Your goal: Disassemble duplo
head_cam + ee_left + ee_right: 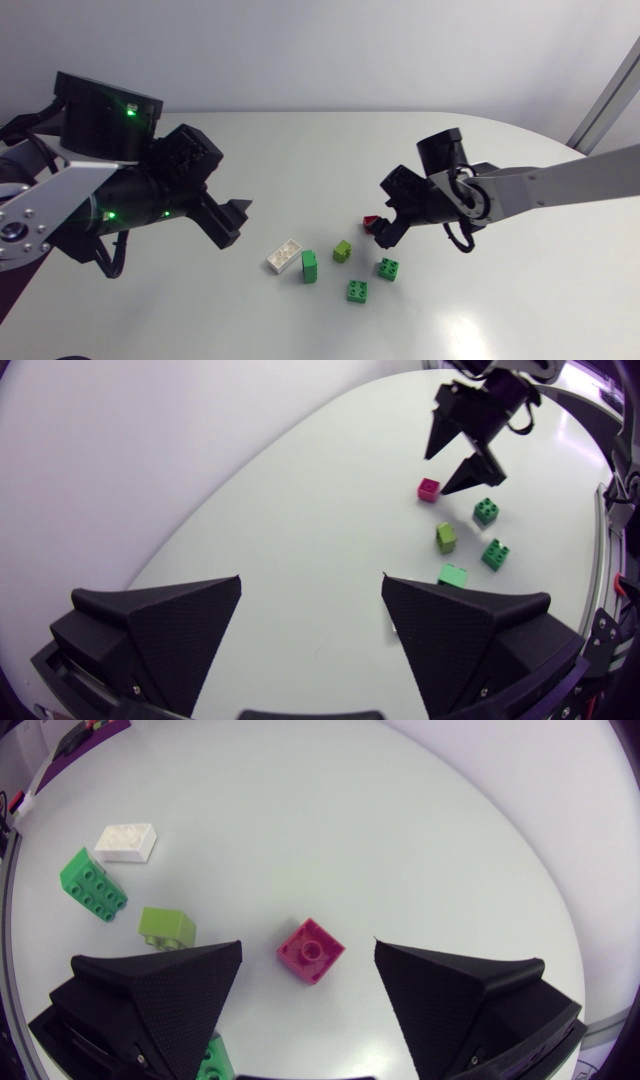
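Note:
The duplo bricks lie apart on the white table (300, 150). A small red-pink brick (311, 950) rests on the table between the spread fingers of my right gripper (310, 995), untouched by either one. From above, that gripper (383, 228) hangs right over the red brick (371, 221). To its left lie a lime brick (342, 250), a green brick (310, 266) and a white brick (285, 256). Two more green bricks (388, 268) (356, 290) sit nearer the front. My left gripper (235, 222) is open and empty, held above the table left of the white brick.
In the left wrist view my right gripper (437, 474) stands far ahead of my own open fingers (170, 630), over the pink brick (429, 489). The table's curved edge (560, 140) runs behind the right arm.

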Action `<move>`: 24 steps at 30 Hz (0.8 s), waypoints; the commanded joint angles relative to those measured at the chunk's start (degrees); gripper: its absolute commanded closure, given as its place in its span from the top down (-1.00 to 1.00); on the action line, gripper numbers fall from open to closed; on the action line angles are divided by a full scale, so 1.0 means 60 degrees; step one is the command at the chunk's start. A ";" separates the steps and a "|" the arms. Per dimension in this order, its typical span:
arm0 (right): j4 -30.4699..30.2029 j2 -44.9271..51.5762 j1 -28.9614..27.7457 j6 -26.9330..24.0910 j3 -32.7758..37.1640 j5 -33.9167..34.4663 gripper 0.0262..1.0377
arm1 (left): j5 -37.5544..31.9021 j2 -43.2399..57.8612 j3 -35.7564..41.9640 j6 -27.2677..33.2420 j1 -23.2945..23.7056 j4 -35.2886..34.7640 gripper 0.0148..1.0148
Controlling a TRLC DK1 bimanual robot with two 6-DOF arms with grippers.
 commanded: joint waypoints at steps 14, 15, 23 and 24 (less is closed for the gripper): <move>-0.2359 -0.6065 -0.0033 0.1376 -0.1391 0.1732 0.92 | -0.2855 -0.1780 -0.0108 -0.0776 -0.0429 -0.1158 0.93; -0.2578 -0.6622 -0.0048 0.1493 -0.1420 0.1776 0.92 | -0.2914 -0.1897 -0.0094 -0.0805 -0.0429 -0.1319 0.93; -0.3809 -0.9390 -0.0077 0.1713 -0.1596 0.2991 0.92 | -0.3705 -0.2688 0.0170 -0.1406 -0.0356 -0.2755 0.93; -0.3926 -0.9742 -0.0092 0.1801 -0.1610 0.3197 0.92 | -0.3822 -0.2820 0.0199 -0.1479 -0.0356 -0.2887 0.93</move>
